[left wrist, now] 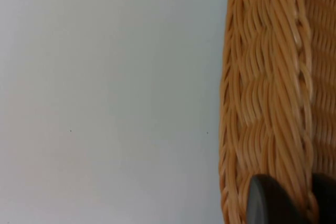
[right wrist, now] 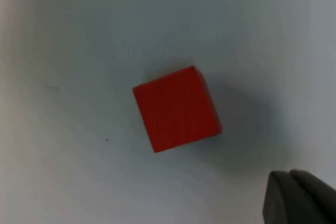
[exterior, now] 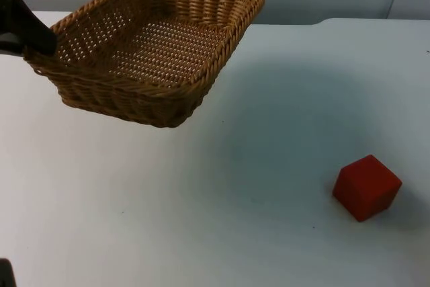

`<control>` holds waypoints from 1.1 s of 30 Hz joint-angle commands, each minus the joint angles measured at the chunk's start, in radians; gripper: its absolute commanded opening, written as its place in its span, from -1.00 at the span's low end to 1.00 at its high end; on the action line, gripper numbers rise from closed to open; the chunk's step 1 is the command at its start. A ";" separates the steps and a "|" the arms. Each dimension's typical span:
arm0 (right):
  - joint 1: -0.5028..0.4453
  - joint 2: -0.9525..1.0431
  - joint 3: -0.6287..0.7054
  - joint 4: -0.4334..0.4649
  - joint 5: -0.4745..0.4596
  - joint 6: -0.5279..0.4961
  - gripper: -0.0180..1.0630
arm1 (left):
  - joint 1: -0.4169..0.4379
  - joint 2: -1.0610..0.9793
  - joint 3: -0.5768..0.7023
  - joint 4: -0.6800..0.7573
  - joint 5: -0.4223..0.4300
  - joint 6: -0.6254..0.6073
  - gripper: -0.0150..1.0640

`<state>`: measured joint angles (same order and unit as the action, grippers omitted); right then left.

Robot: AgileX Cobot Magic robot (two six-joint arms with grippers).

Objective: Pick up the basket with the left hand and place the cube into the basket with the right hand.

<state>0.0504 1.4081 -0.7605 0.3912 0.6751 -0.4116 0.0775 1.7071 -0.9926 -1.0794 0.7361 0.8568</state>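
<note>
Left pincer (exterior: 30,35) clamped on the wicker basket's (exterior: 151,45) rim at its 9 o'clock edge, one fingertip (left wrist: 270,200) either side of the weave; basket is tilted, off the counter (exterior: 201,213). Right pincer (right wrist: 302,198) hangs to one side of the red cube (exterior: 367,187), can't tell if parted or closed. Cube rests on the counter, well apart from the basket, toward 4 o'clock.

tilted wicker basket (exterior: 151,52) raised; red cube (exterior: 367,187) on table.
</note>
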 commanded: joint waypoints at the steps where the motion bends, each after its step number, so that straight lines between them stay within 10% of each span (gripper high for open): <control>1: 0.158 0.079 -0.090 -0.179 -0.008 0.172 -0.97 | -0.001 -0.014 -0.007 -0.032 0.019 -0.001 -0.98; 10: 0.416 0.239 -0.320 -0.535 0.166 0.473 -0.97 | -0.001 -0.014 -0.007 -0.032 0.019 -0.001 -0.98; 14: 0.418 0.283 -0.339 -0.535 0.206 0.490 -0.77 | -0.001 -0.014 -0.007 -0.032 0.019 -0.001 -0.98; 24: 0.418 0.346 -0.338 -0.506 0.260 0.569 0.82 | -0.001 -0.014 -0.007 -0.031 0.019 -0.001 -0.98; 33: 0.418 0.465 -0.336 -0.432 0.175 0.567 0.69 | -0.001 -0.014 -0.007 -0.031 0.019 -0.001 -0.98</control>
<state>0.4642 1.8679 -1.0926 -0.0516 0.8634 0.1530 0.0775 1.7071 -0.9926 -1.0794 0.7361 0.8568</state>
